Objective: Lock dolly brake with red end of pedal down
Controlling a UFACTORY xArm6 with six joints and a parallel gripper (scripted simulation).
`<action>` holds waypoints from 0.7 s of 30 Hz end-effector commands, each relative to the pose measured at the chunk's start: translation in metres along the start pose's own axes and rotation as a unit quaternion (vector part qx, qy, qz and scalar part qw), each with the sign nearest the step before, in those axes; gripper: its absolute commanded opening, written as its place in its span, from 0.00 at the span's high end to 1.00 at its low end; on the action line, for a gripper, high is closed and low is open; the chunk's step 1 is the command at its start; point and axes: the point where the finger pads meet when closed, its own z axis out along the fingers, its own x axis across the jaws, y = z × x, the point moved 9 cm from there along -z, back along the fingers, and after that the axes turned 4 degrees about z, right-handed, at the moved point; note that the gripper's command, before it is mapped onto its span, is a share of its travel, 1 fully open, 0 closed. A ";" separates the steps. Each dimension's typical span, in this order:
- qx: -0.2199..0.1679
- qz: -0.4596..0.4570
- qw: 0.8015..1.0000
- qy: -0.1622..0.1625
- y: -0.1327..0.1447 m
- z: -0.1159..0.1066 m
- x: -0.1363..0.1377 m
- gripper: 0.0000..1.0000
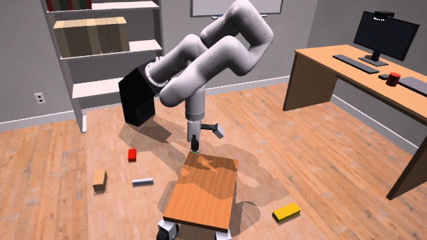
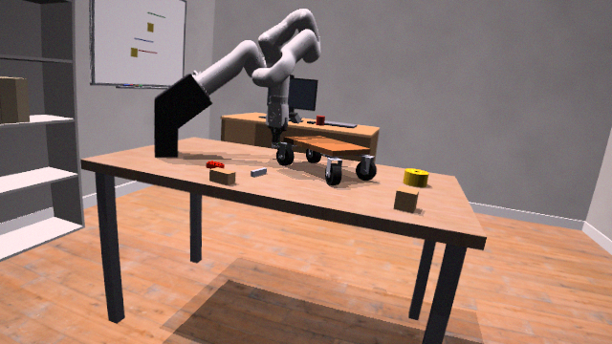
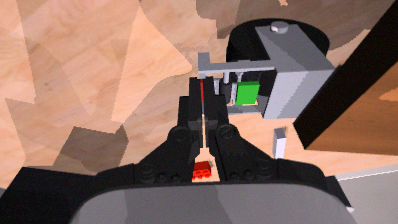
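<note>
Gripper (image 3: pixel 204 95) pointing straight down, fingers pressed together with nothing between them, used as a blunt pusher. In the wrist view only a thin red sliver shows in the slit between the fingers, which I take to be the red end (image 3: pixel 202 93) of the brake pedal under the tips; contact likely but cannot be confirmed. The green end (image 3: pixel 247 93) sits just beside, against the grey caster bracket (image 3: pixel 295 70), black wheel (image 3: pixel 250 37) behind. The dolly (image 1: pixel 203 188) stands mid-table, wooden deck on four casters, the arm at its near corner facing the base. Judgement: the pedal is a small stiff rocker, light to tip; the dolly rolls freely until locked, so any sideways shove would shift it. Best bear on the red end only, straight down, not on deck or bracket. Table (image 2: pixel 335 210) also carries a red brick (image 1: pixel 132 155), tan block (image 1: pixel 99 180), grey bar (image 1: pixel 142 181), yellow block (image 1: pixel 286 211), all well apart from the work.
</note>
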 end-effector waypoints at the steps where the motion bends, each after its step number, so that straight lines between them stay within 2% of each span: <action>1: 0.000 0.000 1.000 0.001 0.000 0.001 0.000 1.00; 21: 0.000 0.000 1.000 0.001 0.000 0.006 0.000 1.00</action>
